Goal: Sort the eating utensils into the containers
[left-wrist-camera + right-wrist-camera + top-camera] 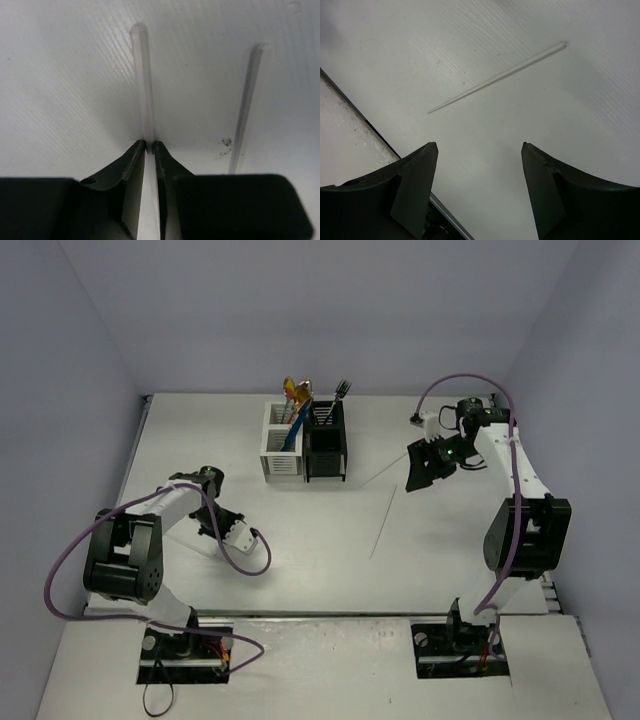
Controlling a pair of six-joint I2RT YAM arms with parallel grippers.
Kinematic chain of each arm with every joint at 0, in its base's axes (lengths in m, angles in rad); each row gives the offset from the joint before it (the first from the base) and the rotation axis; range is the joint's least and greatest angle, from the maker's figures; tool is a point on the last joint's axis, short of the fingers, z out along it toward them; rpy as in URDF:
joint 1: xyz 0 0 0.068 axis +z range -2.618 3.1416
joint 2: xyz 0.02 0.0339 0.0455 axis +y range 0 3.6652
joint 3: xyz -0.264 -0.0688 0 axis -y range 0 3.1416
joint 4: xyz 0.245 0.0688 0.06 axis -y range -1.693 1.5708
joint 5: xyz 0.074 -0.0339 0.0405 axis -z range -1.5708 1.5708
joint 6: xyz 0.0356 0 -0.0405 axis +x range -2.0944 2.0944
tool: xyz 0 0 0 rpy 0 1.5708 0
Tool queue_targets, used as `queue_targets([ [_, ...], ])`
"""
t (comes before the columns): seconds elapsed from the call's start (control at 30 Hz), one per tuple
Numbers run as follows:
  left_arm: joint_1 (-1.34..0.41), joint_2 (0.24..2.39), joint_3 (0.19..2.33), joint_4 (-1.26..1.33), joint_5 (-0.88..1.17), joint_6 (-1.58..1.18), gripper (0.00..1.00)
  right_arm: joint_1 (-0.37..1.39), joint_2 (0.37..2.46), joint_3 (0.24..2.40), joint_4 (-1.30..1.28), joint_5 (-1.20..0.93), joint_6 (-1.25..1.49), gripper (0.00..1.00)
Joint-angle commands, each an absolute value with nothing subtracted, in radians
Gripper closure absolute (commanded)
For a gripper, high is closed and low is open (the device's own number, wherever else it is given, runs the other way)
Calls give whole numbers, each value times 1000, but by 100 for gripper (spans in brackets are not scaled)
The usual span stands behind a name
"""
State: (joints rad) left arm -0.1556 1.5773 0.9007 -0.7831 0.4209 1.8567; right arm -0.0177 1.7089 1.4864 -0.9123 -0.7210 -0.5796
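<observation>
L claw [149,145] pinching clear stick [144,85] low over tabletop [60,75], R claw [480,147] spread wide above 2nd clear stick [500,77], not touching it

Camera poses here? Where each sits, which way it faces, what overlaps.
Top: above and behind the bases, looking down on the table, caddies, left arm and right arm.
Left wrist: on that wrist, facing down past the left hand pinching a clear stick.
Right wrist: on that wrist, facing down past the open right hand at a loose stick.
Shared: top and right wrist both show the right hand and table.
</observation>
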Motion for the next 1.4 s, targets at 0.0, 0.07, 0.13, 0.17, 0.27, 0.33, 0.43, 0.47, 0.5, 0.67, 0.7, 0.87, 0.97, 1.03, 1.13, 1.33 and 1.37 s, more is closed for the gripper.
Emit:
queue_targets([
  [0.0, -210, 1642, 922, -817, 368, 1827, 91, -11, 1713, 1516, -931, -730, -594, 35],
  [0.07, -235, 1653, 934, -816, 351, 1789, 93, -11, 1712, 1517, -931, -733, -594, 35],
  [0.13, -259, 1663, 945, -818, 335, 1740, 96, -11, 1712, 1520, -932, -740, -590, 36],
  [0.17, -275, 1665, 949, -817, 327, 1717, 98, -11, 1711, 1521, -931, -743, -588, 36],
  [0.27, -322, 1673, 964, -815, 294, 1645, 100, -9, 1706, 1531, -931, -748, -578, 36],
  [0.33, -343, 1667, 988, -815, 266, 1597, 100, -9, 1699, 1543, -932, -754, -568, 36],
  [0.43, -355, 1596, 1005, -813, 281, 1564, 100, -9, 1690, 1554, -931, -769, -553, 36],
  [0.47, -360, 1564, 1004, -812, 284, 1576, 100, -10, 1686, 1558, -931, -781, -546, 37],
  [0.5, -365, 1531, 1001, -812, 286, 1593, 100, -11, 1682, 1562, -931, -797, -540, 37],
  [0.67, -439, 1287, 988, -804, 299, 1670, 100, -3, 1657, 1556, -931, -908, -501, 38],
  [0.7, -465, 1247, 989, -804, 280, 1681, 100, 10, 1654, 1553, -930, -927, -495, 38],
  [0.87, -575, 1047, 963, -800, 237, 1864, 100, 66, 1651, 1549, -929, -1010, -465, 36],
  [0.97, -614, 915, 884, -739, 281, 2021, 100, 121, 1676, 1571, -930, -1089, -449, 34],
  [1.03, -631, 842, 820, -692, 334, 2151, 100, 174, 1702, 1596, -931, -1138, -434, 33],
  [1.13, -643, 782, 783, -651, 442, 2285, 100, 245, 1743, 1633, -931, -1207, -420, 32],
  [1.33, -666, 779, 758, -570, 512, 2384, 100, 417, 1838, 1712, -927, -1297, -380, 31],
  [1.37, -669, 783, 761, -565, 522, 2390, 100, 436, 1854, 1724, -926, -1302, -377, 31],
])
